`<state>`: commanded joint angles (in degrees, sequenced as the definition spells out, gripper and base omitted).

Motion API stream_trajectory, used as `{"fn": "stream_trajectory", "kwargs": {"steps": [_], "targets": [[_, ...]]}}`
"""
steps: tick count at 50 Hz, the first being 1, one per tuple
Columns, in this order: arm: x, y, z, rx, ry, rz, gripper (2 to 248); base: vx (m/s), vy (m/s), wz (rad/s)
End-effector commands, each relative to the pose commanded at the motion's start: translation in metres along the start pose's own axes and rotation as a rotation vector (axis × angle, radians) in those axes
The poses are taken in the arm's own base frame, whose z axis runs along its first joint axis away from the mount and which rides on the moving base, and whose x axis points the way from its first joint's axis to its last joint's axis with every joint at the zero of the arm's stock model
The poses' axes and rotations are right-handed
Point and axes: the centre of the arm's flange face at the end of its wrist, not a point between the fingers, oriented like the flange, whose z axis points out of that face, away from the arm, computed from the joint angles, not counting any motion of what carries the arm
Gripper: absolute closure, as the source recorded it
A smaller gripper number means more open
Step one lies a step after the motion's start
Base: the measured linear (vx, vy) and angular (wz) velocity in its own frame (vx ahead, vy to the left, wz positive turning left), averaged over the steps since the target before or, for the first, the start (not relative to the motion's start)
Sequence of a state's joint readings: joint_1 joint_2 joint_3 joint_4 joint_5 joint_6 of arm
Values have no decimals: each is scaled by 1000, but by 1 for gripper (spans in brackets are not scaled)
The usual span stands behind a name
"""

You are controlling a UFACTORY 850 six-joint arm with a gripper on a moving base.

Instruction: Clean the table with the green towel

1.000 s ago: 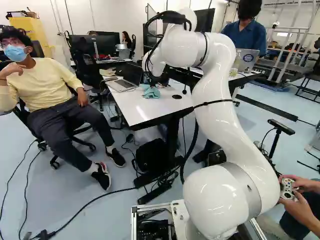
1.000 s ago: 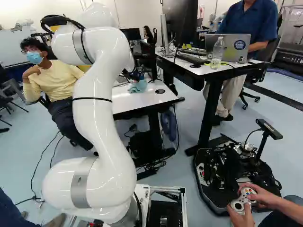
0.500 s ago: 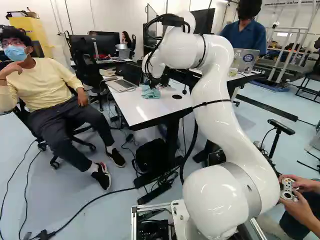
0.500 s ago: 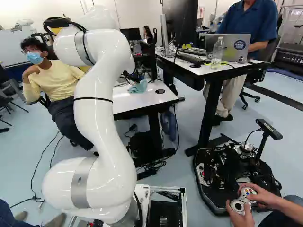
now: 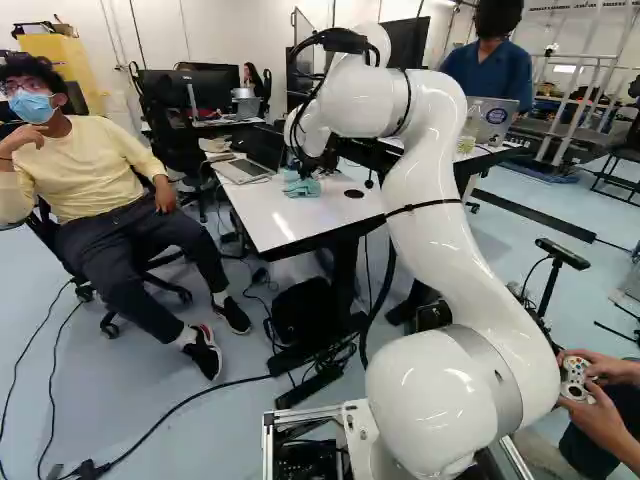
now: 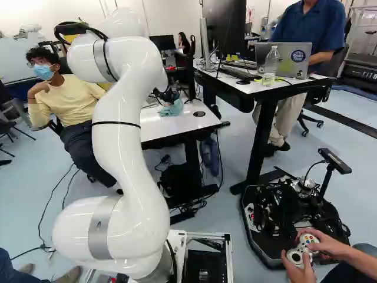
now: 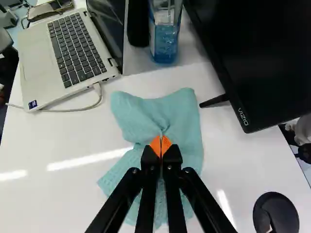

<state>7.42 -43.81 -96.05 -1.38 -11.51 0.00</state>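
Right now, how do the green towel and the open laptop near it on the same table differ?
The towel is soft blue-green cloth, rumpled and creased; the laptop is stiff and pale, with dark keys. The towel is pinched in the claw, while nothing grips the laptop. The laptop has a cable plugged in; the towel has none. Both rest on the white table.

White arm (image 6: 126, 135) bent toward white table (image 6: 184, 124), green towel (image 6: 172, 110) seemingly under its far end, bottle (image 6: 271, 62) before laptop (image 6: 292, 63)
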Motion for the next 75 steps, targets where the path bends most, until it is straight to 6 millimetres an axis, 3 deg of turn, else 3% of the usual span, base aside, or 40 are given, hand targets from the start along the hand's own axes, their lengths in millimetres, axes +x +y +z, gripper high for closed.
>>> {"fn": "stream_trajectory", "kwargs": {"steps": [51, 75], "targets": [[-6, 0, 0, 0, -67, 0, 225, 0, 0, 0], [6, -18, 13, 14, -45, -18, 225, 0, 0, 0]]}}
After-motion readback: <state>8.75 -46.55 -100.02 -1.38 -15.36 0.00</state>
